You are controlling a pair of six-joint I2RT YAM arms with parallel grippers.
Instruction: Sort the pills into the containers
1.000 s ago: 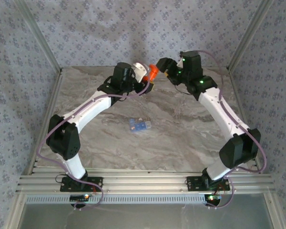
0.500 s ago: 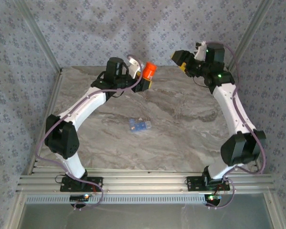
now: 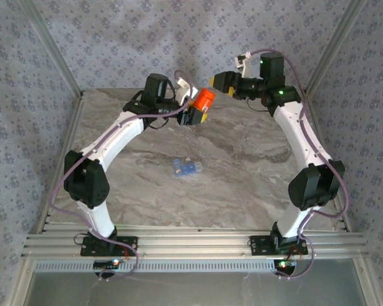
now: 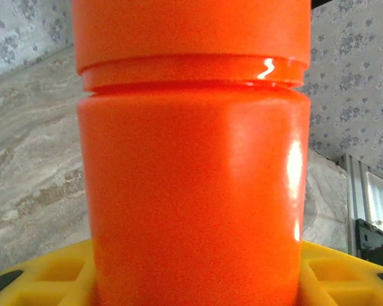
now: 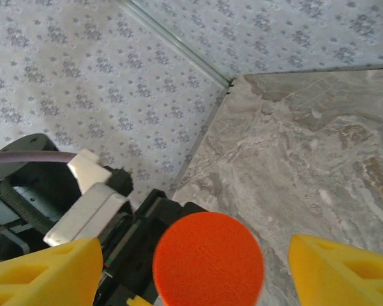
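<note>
Flower-patterned walls point(image 3: 115, 38) close in a marbled table point(image 3: 255, 159); above its far edge, lifted clear of the surface, is the bottle point(image 3: 203, 99); the left claw point(image 3: 196, 114) is clenched on its lower body, yellow pads point(image 4: 51, 274) against either side, so that it tilts with its cap point(image 5: 208, 258) towards the right arm; the blue container point(image 3: 187, 167) lies mid-table, well apart from both claws (no pills can be made out at this size). The bottle looks like stiff, glossy plastic, probably light and a little slippery; a firm squeeze low on the body seems safe, while the round cap is best taken squarely across its width, or it may skid when turned. The left arm reaches diagonally from its base to the far middle, wrist bent to present the bottle; the right arm rises steeply, its forearm leaning to the far edge and its wrist turned leftwards, so that the right claw point(image 3: 217, 81) faces the cap end-on; that claw is released, its fingers spread wide on either side of the cap and touching nothing; uncapping seems the step in hand.
</note>
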